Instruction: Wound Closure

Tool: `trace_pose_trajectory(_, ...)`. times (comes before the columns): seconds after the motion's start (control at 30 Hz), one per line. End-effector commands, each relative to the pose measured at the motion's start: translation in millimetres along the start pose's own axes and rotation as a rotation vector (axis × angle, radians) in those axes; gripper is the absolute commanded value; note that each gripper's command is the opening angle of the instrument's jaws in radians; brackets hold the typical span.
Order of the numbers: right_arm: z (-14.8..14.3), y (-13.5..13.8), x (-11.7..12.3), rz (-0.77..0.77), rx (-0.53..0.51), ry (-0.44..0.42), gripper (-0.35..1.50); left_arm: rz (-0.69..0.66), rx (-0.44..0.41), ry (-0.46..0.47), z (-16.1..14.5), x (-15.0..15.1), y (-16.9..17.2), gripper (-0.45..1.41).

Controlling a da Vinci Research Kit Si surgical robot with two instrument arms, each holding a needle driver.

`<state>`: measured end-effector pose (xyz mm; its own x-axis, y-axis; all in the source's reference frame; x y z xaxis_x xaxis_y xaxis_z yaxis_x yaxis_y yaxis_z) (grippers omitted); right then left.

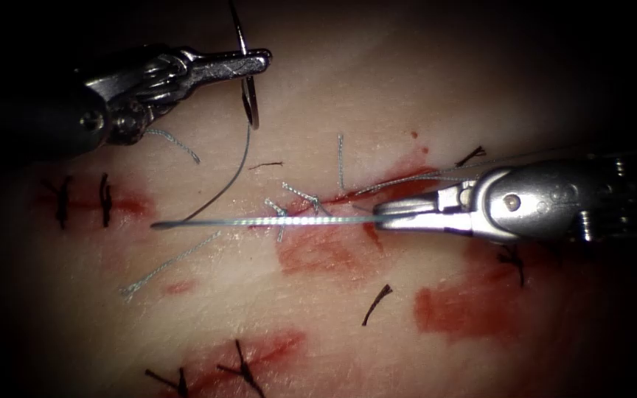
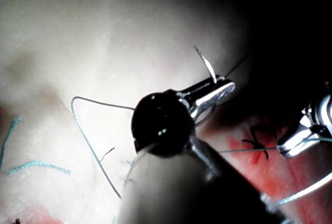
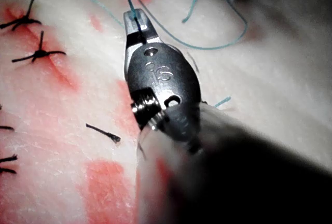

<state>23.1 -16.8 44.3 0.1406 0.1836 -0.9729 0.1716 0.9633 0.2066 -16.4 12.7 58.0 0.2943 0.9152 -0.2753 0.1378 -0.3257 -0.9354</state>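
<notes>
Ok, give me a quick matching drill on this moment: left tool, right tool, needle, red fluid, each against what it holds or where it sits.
Things:
1. left tool
2. right tool
3. needle
4. red fluid

States:
a. shut on the thread
b. patches on the tissue
c. grips the needle
d. held clear above the tissue, outside it

Pairs: 1-c, 2-a, 3-d, 4-b

Left arm's silver wristed needle driver (image 1: 256, 63) at upper left of the endoscope frame, jaws clamped on the needle's mid-curve, right arm's silver needle driver (image 1: 385, 218) entering from right, jaws closed on thread
</notes>
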Motion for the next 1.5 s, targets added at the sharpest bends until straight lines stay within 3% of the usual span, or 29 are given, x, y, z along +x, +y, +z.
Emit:
trace_pose_trajectory(0.03,1.2,-0.3,1.4,0.000,0.003,0.005,-0.35,0.000,-0.001,0.000,0.3,-0.3,-0.6,-0.45)
trace_pose_trajectory(0.07,1.4,-0.4,1.4,-0.001,0.003,0.005,-0.08,0.000,-0.001,0.000,0.3,-0.3,-0.6,-0.45)
trace_pose_trajectory(0.1,1.7,-0.4,1.1,-0.004,0.004,0.004,0.42,0.000,-0.001,0.000,0.3,-0.3,-0.6,-0.45)
trace_pose_trajectory(0.13,2.0,-0.5,0.4,-0.011,0.002,0.014,1.10,0.000,-0.001,0.000,0.3,-0.3,-0.6,-0.45)
trace_pose_trajectory(0.17,2.0,-0.5,-0.3,0.000,-0.002,0.032,1.33,0.006,-0.001,0.000,0.3,-0.3,-0.6,-0.45)
trace_pose_trajectory(0.27,1.7,-0.6,-3.5,0.023,-0.009,0.060,1.37,0.005,-0.001,-0.001,0.3,-0.3,-0.5,-0.45)
trace_pose_trajectory(0.33,1.2,-0.7,-5.8,0.016,0.004,0.025,1.37,0.011,-0.001,-0.001,0.3,-0.3,-0.5,-0.45)
trace_pose_trajectory(0.47,0.5,-0.5,-12.1,-0.017,0.039,-0.143,1.33,0.011,-0.001,-0.001,0.3,-0.3,-0.5,-0.45)
trace_pose_trajectory(0.53,0.7,-0.2,-16.3,-0.046,0.008,-0.239,1.10,0.011,-0.001,-0.001,0.3,-0.3,-0.5,-0.45)
trace_pose_trajectory(0.67,1.1,0.4,-19.9,-0.084,-0.071,-0.303,1.03,0.011,0.000,0.000,0.3,-0.4,-0.4,-0.45)
trace_pose_trajectory(0.87,2.8,1.3,-20.8,-0.202,-0.073,-0.317,0.86,0.011,0.000,0.000,0.3,-0.4,-0.4,-0.45)
trace_pose_trajectory(1.13,5.2,1.3,-20.5,-0.220,-0.101,-0.279,0.78,0.012,0.000,0.000,0.4,-0.4,-0.5,-0.45)
trace_pose_trajectory(1.33,5.5,0.7,-21.2,-0.228,-0.087,-0.286,0.58,0.012,0.000,0.000,0.4,-0.4,-0.4,-0.45)
trace_pose_trajectory(1.37,5.6,0.6,-21.3,-0.230,-0.084,-0.292,0.47,0.012,0.000,0.000,0.4,-0.4,-0.4,-0.45)
trace_pose_trajectory(1.43,5.5,0.4,-21.5,-0.194,-0.066,-0.317,-0.35,0.012,0.000,0.000,0.4,-0.4,-0.4,-0.45)
trace_pose_trajectory(1.5,5.0,0.0,-21.7,-0.097,-0.030,-0.338,-0.35,0.012,0.000,0.000,0.4,-0.4,-0.4,-0.45)
